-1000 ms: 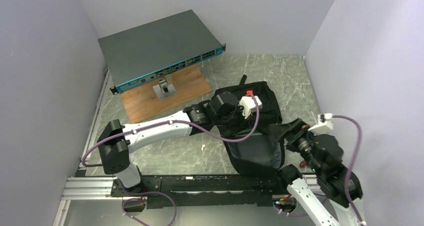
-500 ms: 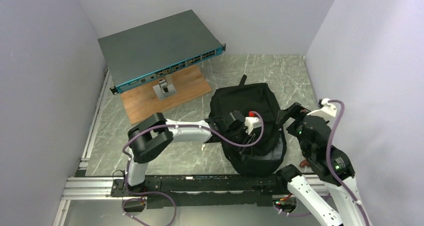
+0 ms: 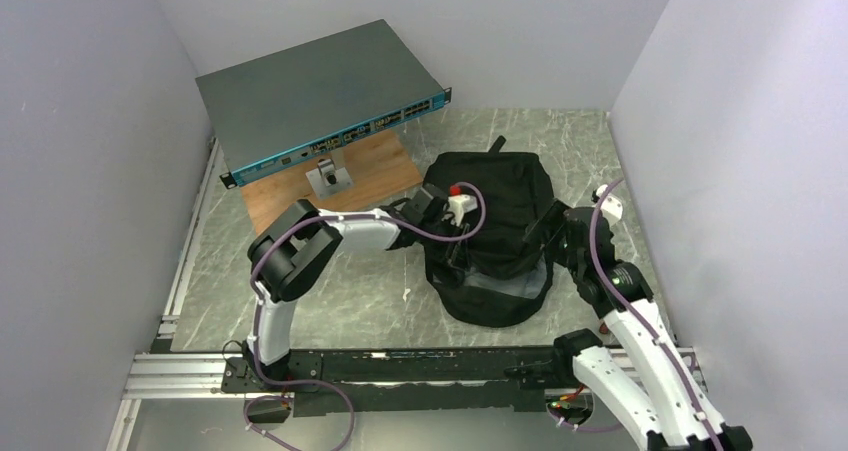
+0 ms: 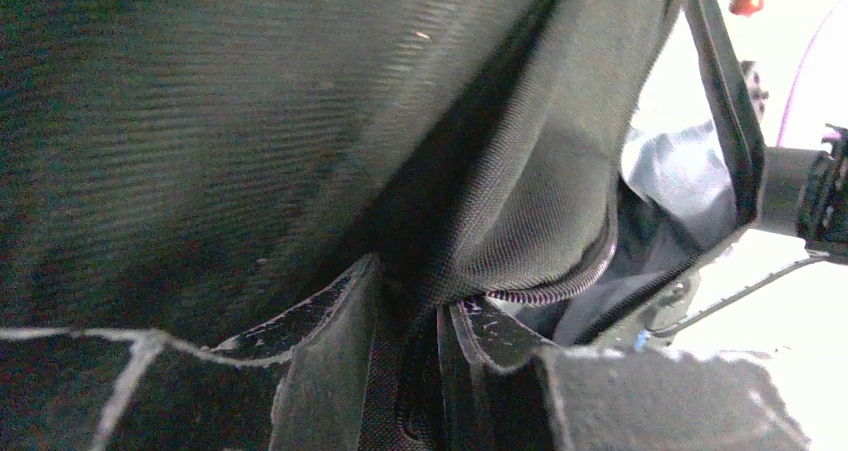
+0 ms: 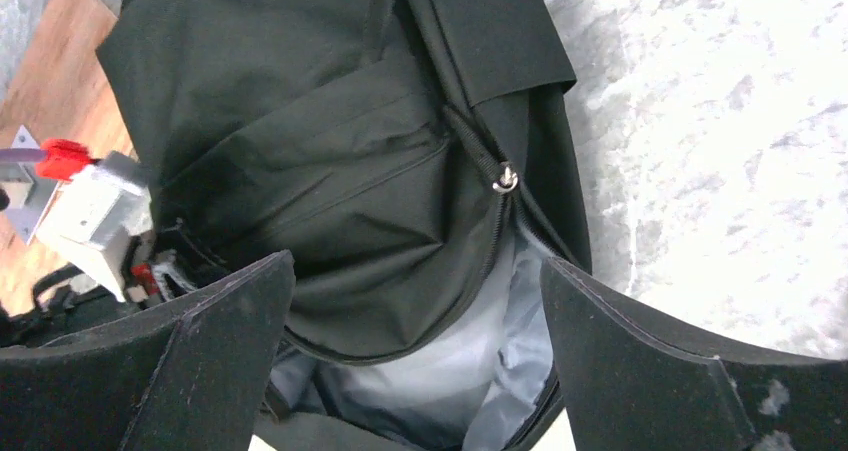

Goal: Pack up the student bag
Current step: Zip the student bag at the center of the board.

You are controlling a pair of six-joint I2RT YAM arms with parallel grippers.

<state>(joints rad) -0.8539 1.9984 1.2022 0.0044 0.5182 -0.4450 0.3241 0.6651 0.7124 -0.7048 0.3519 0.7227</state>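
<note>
**Bag** (image 3: 490, 226) — black soft fabric, lying on the surface (image 3: 380, 296) between the two hands. Its mouth is gaping toward the arm bases and showing pale grey lining (image 5: 440, 391). Judged light and floppy: it is likely going to sag and fold wherever it is lifted. The stitched zip rim is looking like a sounder hold than the loose panel.

**Left hand** (image 4: 410, 306) — reaching in at the bag's left side, fingers nearly closed and opening around a fold of fabric by the zip teeth at the mouth.

**Right hand** (image 5: 415, 301) — hovering at the bag's right side, fingers spread wide and gripping nothing. The zip pull (image 5: 506, 179) is lying on the rim just beyond them.

**Switch** (image 3: 320, 96) on a board (image 3: 340, 186) — sitting off the bag's far-left corner, apart from it.

**Room** — bare surface is showing to the bag's left and beyond its top. On the bag's right the wall is crowding the right arm, leaving little swing.
</note>
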